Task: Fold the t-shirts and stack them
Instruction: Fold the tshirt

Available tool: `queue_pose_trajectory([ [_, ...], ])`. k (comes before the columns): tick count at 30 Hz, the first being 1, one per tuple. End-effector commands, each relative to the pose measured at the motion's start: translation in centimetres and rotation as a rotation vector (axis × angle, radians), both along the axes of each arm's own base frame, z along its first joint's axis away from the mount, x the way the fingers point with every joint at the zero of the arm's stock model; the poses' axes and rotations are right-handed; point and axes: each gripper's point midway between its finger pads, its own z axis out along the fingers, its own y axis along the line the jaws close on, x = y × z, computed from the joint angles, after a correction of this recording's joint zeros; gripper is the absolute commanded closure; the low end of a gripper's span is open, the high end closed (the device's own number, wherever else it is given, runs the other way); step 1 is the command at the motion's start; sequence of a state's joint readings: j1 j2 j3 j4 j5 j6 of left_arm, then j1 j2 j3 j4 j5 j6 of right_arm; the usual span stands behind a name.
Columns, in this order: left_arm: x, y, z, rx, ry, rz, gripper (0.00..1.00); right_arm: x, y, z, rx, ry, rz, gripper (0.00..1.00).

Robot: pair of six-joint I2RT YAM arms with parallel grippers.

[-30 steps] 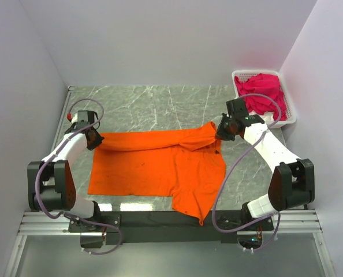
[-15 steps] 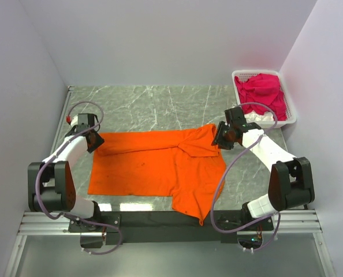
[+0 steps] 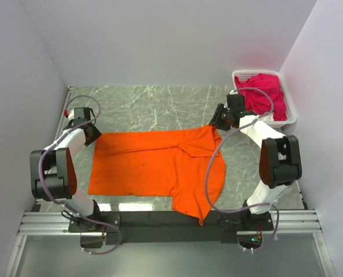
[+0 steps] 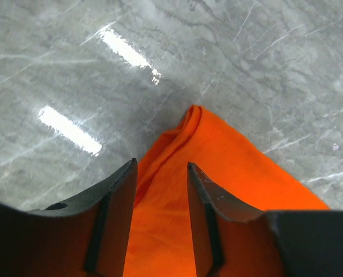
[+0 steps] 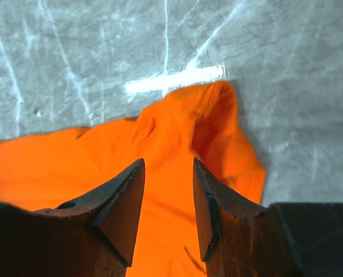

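Note:
The orange t-shirt lies spread on the marble table, one part hanging toward the near edge. My left gripper is at its far left corner. In the left wrist view the gripper is open, with the shirt's folded corner lying below and just past the fingertips. My right gripper is at the far right corner. In the right wrist view it is open over the bunched orange cloth. Magenta-pink t-shirts sit piled in the basket.
A white slotted basket stands at the far right corner against the wall. Bare grey marble lies beyond the shirt's far edge. White walls close in the left, back and right. The black mounting rail runs along the near edge.
Both grippers have moved toward the far side, the left only slightly. The right arm has swung further back. The shirt's far edge lies straighter and flatter.

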State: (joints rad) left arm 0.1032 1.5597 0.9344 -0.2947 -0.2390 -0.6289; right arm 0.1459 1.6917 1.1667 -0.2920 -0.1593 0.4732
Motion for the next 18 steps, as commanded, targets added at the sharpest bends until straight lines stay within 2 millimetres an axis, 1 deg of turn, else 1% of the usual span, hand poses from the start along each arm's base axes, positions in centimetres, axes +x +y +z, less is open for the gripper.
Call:
queue_pose_trajectory([
  [1, 2.2, 0.0, 1.3, -0.002, -0.054, -0.041, 0.56, 2.6, 0.8, 1.0, 0.023, -0.073, 0.040, 0.54],
  [4, 2.3, -0.5, 0.6, -0.018, -0.047, -0.061, 0.57, 3.1, 0.8, 0.2, 0.026, -0.063, 0.044, 0.54],
  [6, 2.3, -0.5, 0.2, -0.021, -0.039, -0.066, 0.57, 3.5, 0.7, 0.0, 0.026, -0.063, 0.039, 0.54],
  [7, 2.4, -0.5, 0.4, -0.021, -0.043, -0.071, 0.57, 3.5, 0.6, -0.7, 0.019, -0.049, 0.035, 0.54],
  [9, 2.6, -0.6, 0.2, -0.024, -0.043, -0.075, 0.57, 3.8, 0.5, -1.0, 0.019, -0.046, 0.036, 0.54],
  [12, 2.9, -0.6, 0.0, -0.023, -0.036, -0.079, 0.57, 4.3, 0.2, -2.0, 0.012, -0.026, 0.021, 0.54],
  [18, 3.2, -0.5, -1.2, -0.025, -0.007, -0.077, 0.59, 4.8, -0.2, -2.9, 0.001, -0.010, -0.004, 0.54],
])
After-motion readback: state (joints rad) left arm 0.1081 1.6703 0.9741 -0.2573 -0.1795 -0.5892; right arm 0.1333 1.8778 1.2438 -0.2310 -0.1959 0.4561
